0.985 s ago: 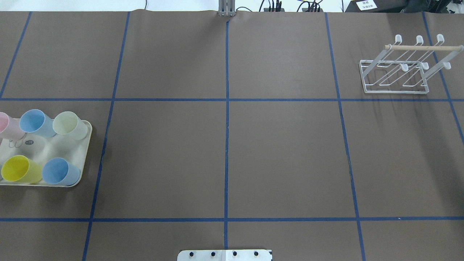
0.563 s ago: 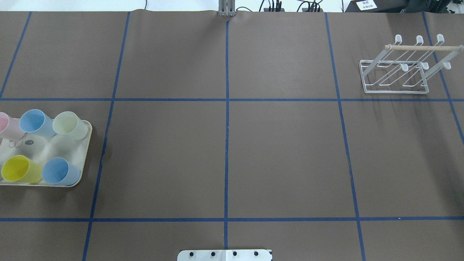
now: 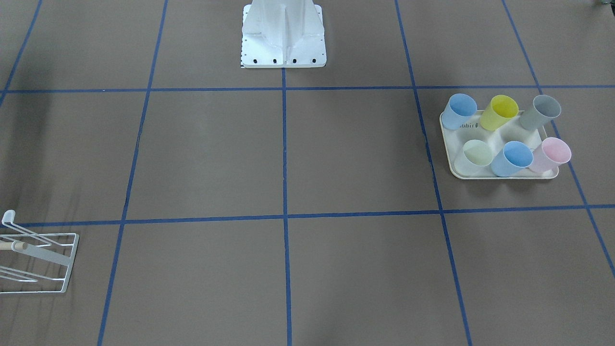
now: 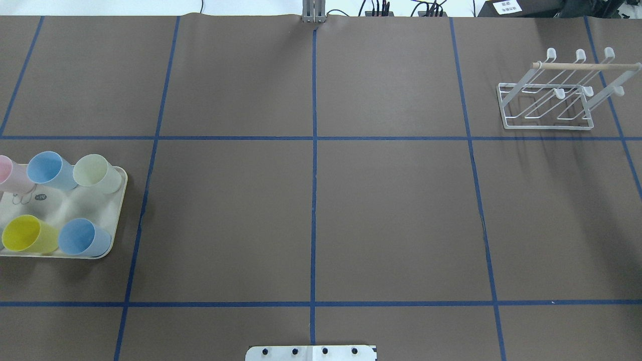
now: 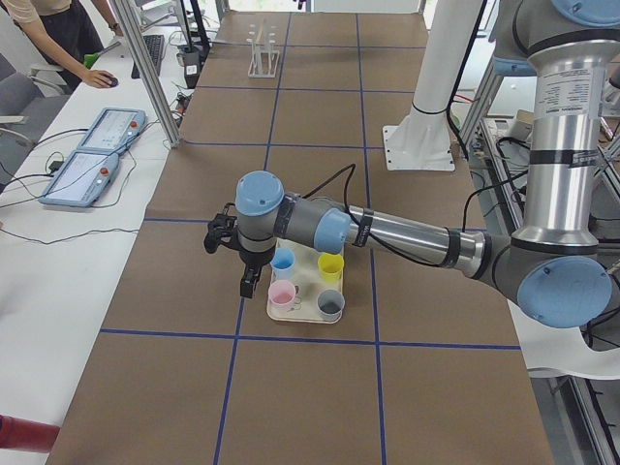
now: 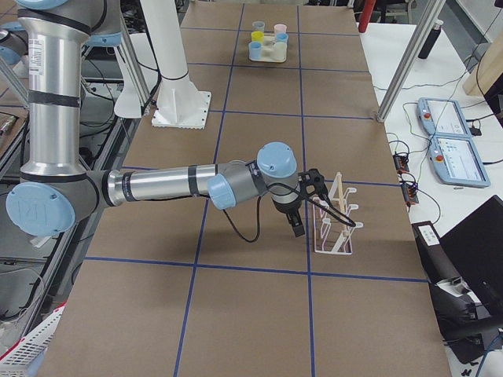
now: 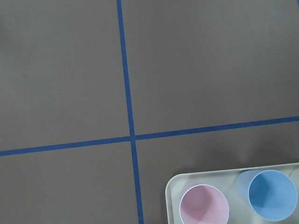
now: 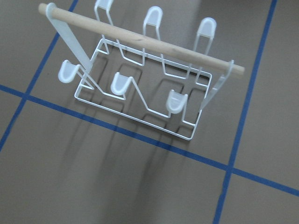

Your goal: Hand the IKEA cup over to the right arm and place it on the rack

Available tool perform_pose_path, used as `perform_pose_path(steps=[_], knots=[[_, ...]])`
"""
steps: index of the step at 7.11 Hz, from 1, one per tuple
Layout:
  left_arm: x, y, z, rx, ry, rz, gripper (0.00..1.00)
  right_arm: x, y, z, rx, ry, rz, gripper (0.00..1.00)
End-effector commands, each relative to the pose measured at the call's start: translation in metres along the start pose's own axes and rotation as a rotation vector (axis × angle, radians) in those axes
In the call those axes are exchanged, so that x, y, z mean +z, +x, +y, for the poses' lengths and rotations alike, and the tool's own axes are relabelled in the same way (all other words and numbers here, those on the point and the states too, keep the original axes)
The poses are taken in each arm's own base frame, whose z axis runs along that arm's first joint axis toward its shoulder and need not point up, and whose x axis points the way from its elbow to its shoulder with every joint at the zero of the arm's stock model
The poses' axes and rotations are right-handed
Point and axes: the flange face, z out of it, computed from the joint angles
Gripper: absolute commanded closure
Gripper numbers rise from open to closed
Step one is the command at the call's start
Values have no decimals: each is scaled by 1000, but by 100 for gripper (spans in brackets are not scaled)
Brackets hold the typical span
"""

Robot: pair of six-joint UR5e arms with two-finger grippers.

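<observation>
- Cups (image 4: 83, 236): six plastic tumblers with no handles. Each tapers to a narrower base, has a matt finish and stands mouth up. All six stand on the tray (image 3: 502, 133) in two rows of three.
- Row on the tray's side nearest the robot base: light blue cup (image 3: 459, 111), yellow cup (image 3: 499, 112), grey cup (image 3: 540, 112).
- Row on the tray's opposite side: pale green cup (image 3: 475, 156), second blue cup (image 3: 513, 158), pink cup (image 3: 550, 154). No cup is gripped or touched.
- Tray: cream, rectangular, with rounded corners and a raised rim. It lies flat on the brown table (image 4: 391, 210), which is marked with blue tape lines.
- Left arm (image 5: 407, 232): reaches out over the tray. The left gripper (image 5: 247, 283) points down above the tray's edge on the side away from the robot base, clear of the cups. The left wrist view shows one tray corner with the pink cup and the second blue cup. Whether the jaws are spread or pressed together cannot be told.
- Rack (image 4: 546, 128): white wire frame with slanted, capped prongs and a pale wooden dowel (image 4: 587, 65). It stands well apart from the tray, with nothing on its prongs.
- Right arm (image 6: 157, 184): the right gripper (image 6: 296, 226) hangs just beside the rack, far from the tray. The state of the jaws cannot be told.
</observation>
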Motion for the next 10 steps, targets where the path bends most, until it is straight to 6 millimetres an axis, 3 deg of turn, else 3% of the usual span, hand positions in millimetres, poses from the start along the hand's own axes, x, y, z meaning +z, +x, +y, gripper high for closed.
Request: perform_pose_path(steps=[1,3,4,6,8,9,10], knots=[[31,4,6,2,-18,11,0,15,-83,-29,49,6,-33,0],[62,-6,25,-41,11,25,0,25,-148,-36,57,-35,-17,0],[75,0,32,-65,17,7,0,28,-184,-45,69,-72,-2,0],[106,13,39,-46,-25,-29,0,38,-230,-66,75,-89,3,0],[129,19,41,-27,-66,-32,0,49,-251,-68,56,-89,12,0],[139,16,44,-20,-73,-30,6,49,-252,-68,53,-88,11,0],[151,5,48,-12,-68,-27,20,51,-253,-68,53,-91,10,0]])
